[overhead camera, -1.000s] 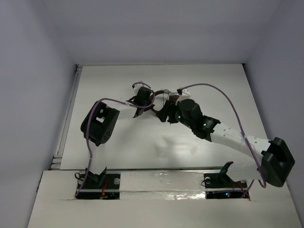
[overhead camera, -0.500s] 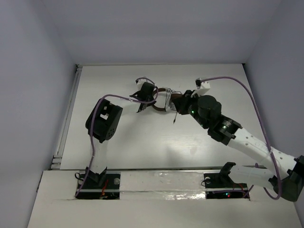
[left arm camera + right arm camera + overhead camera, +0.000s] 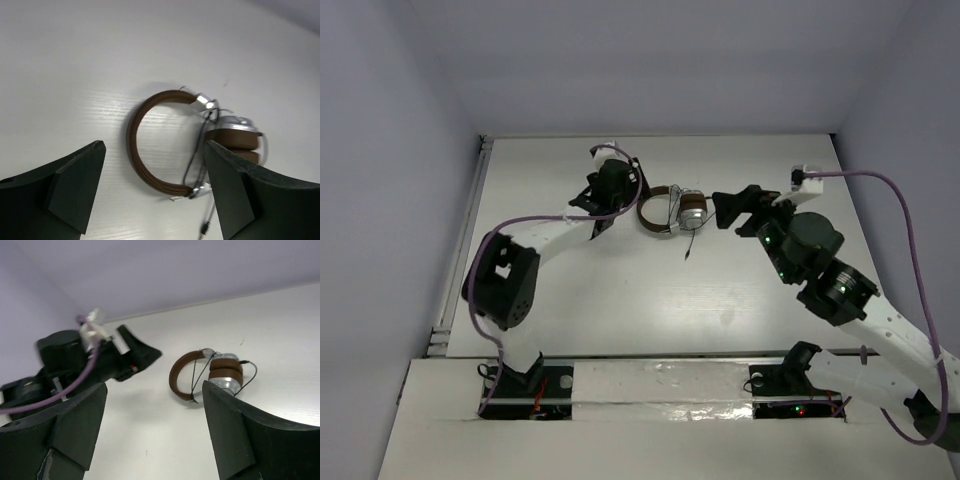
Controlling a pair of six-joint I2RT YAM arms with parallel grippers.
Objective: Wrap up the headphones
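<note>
Headphones (image 3: 693, 212) lie free between both arms' spread fingers (image 3: 75, 185)

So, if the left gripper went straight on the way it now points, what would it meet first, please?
Most likely the headphones: in its wrist view they lie on the table, centred ahead of the open left gripper, brown headband nearest. Depth is unclear, so the table could come first.

In the top view the left arm (image 3: 535, 240) bends at lower left and reaches up to centre-left. Its left end effector (image 3: 155, 146) has jaws spread wide, gripping nothing. The right arm (image 3: 840, 290) stretches diagonally from lower right. Its right end effector (image 3: 730, 210), right of centre, is equally wide apart.
</note>
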